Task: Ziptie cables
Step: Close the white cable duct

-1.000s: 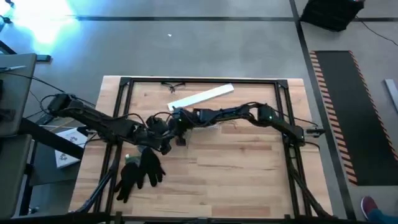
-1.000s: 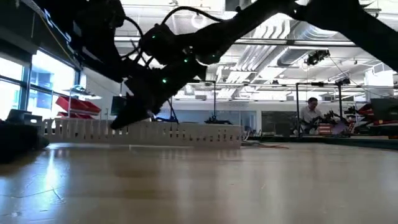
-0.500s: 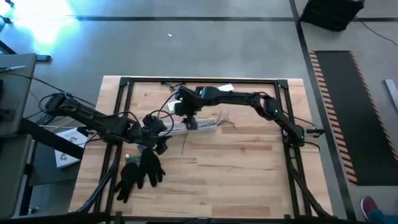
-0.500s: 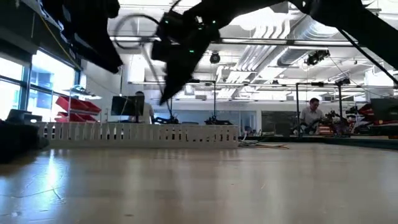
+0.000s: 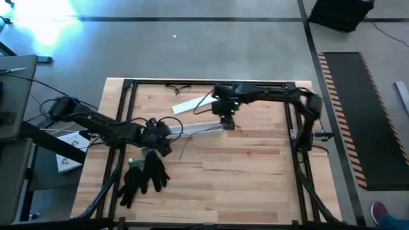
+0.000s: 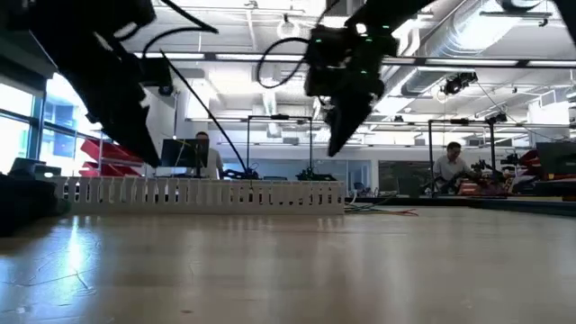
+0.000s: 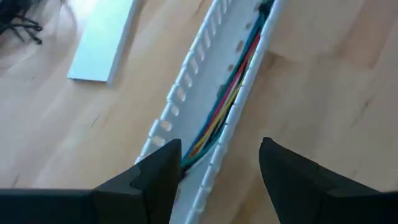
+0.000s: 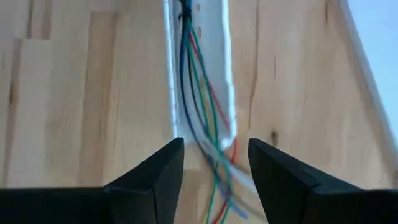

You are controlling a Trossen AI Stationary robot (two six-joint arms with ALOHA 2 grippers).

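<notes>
Wooden table [image 5: 255,172] seen from above. Left gripper [image 7: 214,165] and right gripper [image 8: 211,162], fingers apart, hover over opposite ends of the white channel [image 5: 198,128]. Wrist views show the cables [image 7: 224,106] lying inside it, spilling from one end.

Black gloves [image 5: 143,176] lie near a white slotted channel [image 5: 199,127].

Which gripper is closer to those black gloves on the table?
Left. The left gripper hangs close to the gloves, by the white channel's near end; the right gripper is over its far end.
</notes>
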